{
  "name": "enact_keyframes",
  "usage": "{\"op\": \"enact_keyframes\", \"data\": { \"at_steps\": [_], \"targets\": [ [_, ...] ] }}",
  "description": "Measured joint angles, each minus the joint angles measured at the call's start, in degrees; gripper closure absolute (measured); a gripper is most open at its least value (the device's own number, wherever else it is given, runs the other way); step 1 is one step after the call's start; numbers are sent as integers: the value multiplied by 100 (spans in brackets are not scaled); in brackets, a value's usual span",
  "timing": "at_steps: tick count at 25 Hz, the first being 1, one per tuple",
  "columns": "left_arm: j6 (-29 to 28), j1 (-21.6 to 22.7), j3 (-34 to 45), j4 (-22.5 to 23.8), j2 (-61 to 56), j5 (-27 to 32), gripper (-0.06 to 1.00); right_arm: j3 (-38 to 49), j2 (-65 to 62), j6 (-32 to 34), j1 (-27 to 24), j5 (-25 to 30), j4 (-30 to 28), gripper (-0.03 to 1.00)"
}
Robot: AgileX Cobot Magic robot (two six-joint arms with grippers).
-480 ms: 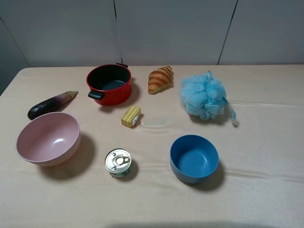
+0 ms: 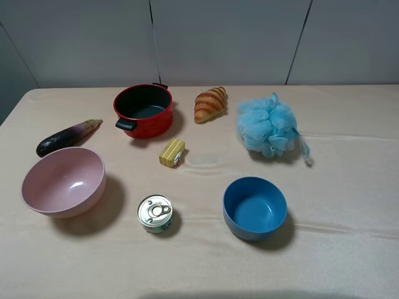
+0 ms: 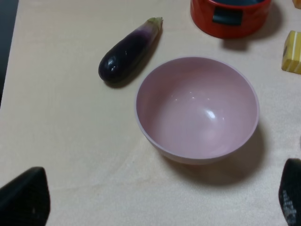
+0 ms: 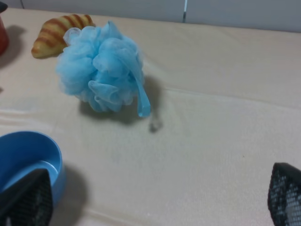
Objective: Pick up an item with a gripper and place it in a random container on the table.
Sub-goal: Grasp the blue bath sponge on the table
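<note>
Lying on table [image 2: 349, 249]: pouf [image 2: 267, 124]; pink bowl [image 2: 62, 177] (well apart).

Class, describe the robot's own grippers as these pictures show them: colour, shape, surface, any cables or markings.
Only the tips show. The left gripper has two black, rounded, matt fingertips. The right gripper has dark fingertips with a fine gridded texture. No cables, markings or arms are visible.

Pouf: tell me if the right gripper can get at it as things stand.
Probably yes. The right gripper is open, with bare table between it and the pouf; the blue bowl and croissant stand apart from it.
</note>
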Motion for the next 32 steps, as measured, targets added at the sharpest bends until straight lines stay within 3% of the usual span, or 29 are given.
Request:
{"op": "enact_keyframes", "data": {
  "at_steps": [32],
  "targets": [
    [17,0,0,0,0,-6,-4,0,0,0,0,0,0,27]
  ]
}}
